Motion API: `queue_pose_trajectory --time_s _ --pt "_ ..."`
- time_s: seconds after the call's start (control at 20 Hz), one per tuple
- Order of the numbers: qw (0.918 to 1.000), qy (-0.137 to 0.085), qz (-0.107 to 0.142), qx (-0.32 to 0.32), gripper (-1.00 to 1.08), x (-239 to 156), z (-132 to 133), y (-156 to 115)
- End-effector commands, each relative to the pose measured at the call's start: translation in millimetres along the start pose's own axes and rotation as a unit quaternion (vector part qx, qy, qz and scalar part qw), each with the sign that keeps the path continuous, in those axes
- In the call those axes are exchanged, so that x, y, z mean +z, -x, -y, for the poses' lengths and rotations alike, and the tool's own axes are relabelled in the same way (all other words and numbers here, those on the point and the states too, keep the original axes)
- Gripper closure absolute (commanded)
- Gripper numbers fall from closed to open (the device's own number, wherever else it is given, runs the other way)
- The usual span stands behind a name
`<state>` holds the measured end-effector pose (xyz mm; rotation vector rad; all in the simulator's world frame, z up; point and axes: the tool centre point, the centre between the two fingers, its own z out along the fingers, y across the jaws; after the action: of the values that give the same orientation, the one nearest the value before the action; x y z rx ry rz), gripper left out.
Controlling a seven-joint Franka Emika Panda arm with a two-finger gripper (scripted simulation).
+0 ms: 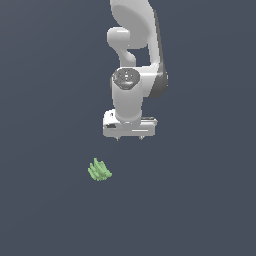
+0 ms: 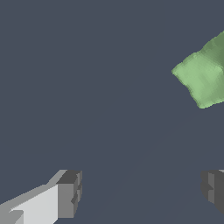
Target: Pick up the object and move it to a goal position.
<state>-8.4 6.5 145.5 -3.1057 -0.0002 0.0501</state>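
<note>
We see the object point(image 1: 99, 171) point(image 2: 202, 76), a light-green lobed lump, lying on the dark floor point(image 1: 200, 200), toward the exterior view's left of the arm point(image 1: 134, 65) and apart from it. The gripper point(image 1: 129, 138) point(image 2: 140, 190) hangs above the floor, its fingers point(image 2: 69, 192) spread wide with nothing between them

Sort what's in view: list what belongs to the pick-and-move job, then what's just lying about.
Belongs to the job:
- light-green lumpy object, on the floor
- gripper, open, holding nothing

Just lying about:
- nothing; only the bare dark floor
</note>
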Motion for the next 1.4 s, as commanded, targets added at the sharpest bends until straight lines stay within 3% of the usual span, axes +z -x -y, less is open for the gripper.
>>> queue_pose_trajectory --time_s 0.0,0.8,1.35 --pt "1.0 0.0 0.0 0.0 -0.92 0 0 0" --pt "0.9999 -0.002 -0.014 -0.005 -0.92 -13 2 -7" --pt "0.9976 0.003 -0.014 -0.068 -0.92 -8 -20 -30"
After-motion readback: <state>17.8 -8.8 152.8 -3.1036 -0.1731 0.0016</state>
